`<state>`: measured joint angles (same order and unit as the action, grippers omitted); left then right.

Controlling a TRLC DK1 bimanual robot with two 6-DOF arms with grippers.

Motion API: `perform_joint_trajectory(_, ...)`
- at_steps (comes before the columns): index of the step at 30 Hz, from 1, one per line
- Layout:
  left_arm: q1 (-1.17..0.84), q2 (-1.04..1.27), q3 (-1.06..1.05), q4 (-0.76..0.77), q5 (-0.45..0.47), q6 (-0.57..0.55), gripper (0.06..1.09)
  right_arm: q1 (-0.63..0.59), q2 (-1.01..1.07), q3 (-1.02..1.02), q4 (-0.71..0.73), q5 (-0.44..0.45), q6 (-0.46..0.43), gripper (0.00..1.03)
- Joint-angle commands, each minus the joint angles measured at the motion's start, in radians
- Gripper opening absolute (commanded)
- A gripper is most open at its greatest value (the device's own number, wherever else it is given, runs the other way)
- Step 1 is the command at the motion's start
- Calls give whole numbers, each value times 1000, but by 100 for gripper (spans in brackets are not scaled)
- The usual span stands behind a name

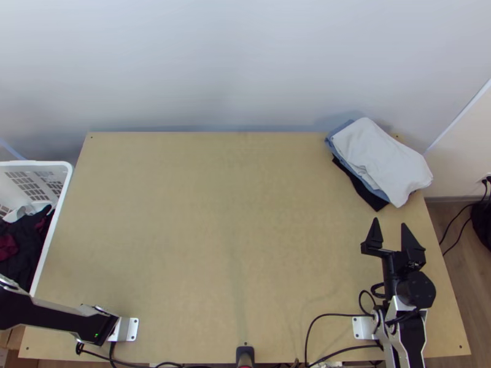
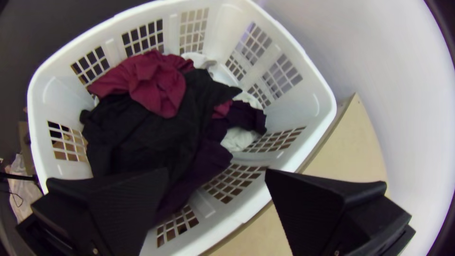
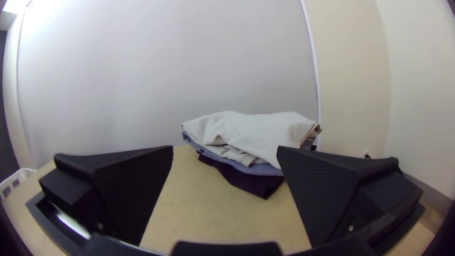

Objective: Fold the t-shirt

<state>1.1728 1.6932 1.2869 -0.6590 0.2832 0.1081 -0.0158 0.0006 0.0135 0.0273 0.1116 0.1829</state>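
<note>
White plastic, a slatted laundry basket (image 1: 37, 164) is standing beside the table, holding bunched black, maroon and purple clothes (image 2: 142, 135); over it my left gripper (image 2: 217, 173) is hanging spread, gripping nothing. The pale wooden table (image 1: 202, 227) is fronting a smooth greyish-white wall (image 1: 245, 61). At its far right corner a white-topped stack of folded cloth (image 1: 380, 156) is resting; near it my right gripper (image 1: 389, 222) is pointing, parted and empty. Which piece is the t-shirt, I'm not able to tell.

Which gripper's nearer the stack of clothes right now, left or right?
Right. The right gripper hangs just short of the stack of clothes, not touching it; the left gripper is at the opposite side, facing into the white basket.
</note>
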Motion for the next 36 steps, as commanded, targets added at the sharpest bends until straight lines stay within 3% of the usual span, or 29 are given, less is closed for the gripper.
perform_joint_trajectory(1,1,71,38,-48,20,48,105,-3,-2,-7,-18,2,-2,99)
perform_joint_trajectory(7,1,227,63,-57,30,45,105,-3,-2,-7,-18,2,-2,99)
perform_joint_trajectory(12,-1,281,49,25,27,44,105,-3,-2,-7,-17,2,-2,99)
perform_joint_trajectory(33,1,522,109,177,-67,56,103,-3,-2,-7,-18,2,-2,99)
perform_joint_trajectory(36,1,556,111,210,-81,68,86,-3,-2,-7,-18,2,-2,99)
